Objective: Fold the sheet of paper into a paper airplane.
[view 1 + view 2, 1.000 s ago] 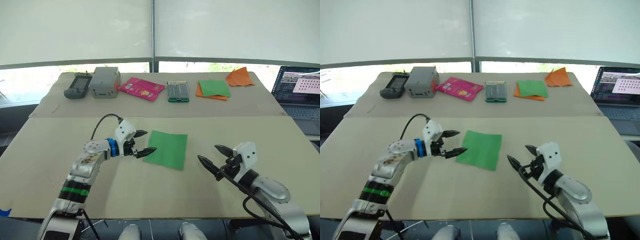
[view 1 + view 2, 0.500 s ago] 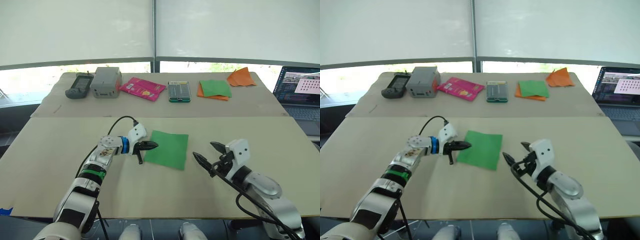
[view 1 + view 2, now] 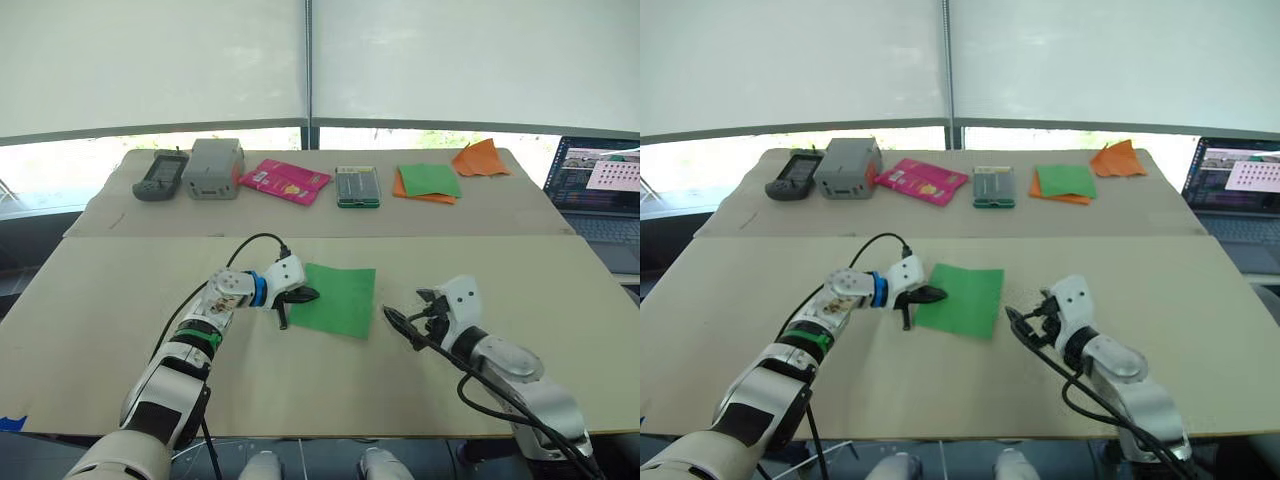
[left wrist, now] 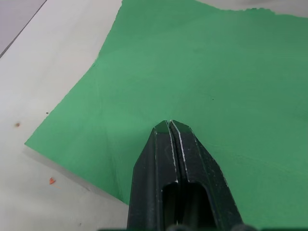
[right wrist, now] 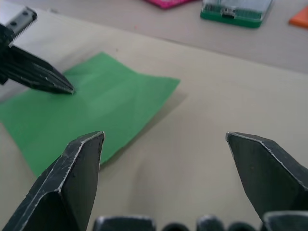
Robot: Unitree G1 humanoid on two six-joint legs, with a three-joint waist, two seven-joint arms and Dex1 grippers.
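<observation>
The sheet of paper [image 3: 336, 298] lies flat on the tan table [image 3: 110, 330], a bright green square with faint creases. My left gripper [image 3: 308, 295] is shut, its fingertips resting together on the sheet's left part, just inside the edge. In the left wrist view the closed fingers [image 4: 171, 144] point over the green sheet [image 4: 216, 72] with nothing between them. My right gripper [image 3: 408, 310] is open and hovers just right of the sheet's right edge, apart from it. From the right wrist its wide fingers [image 5: 72, 183] frame mostly bare table, with the sheet [image 5: 96, 106] and the left gripper [image 5: 70, 89] off to the left.
Along the far table stand a handheld device [image 3: 158, 176], a grey box [image 3: 213, 167], a pink packet [image 3: 285, 179], a green case [image 3: 357, 185], a green-and-orange stack of sheets [image 3: 428, 181] and an orange pointed paper [image 3: 481, 157]. A laptop [image 3: 600, 190] sits at the right.
My left gripper has shut and moved right onto the sheet's left part. My right gripper has moved left toward the sheet's right edge.
</observation>
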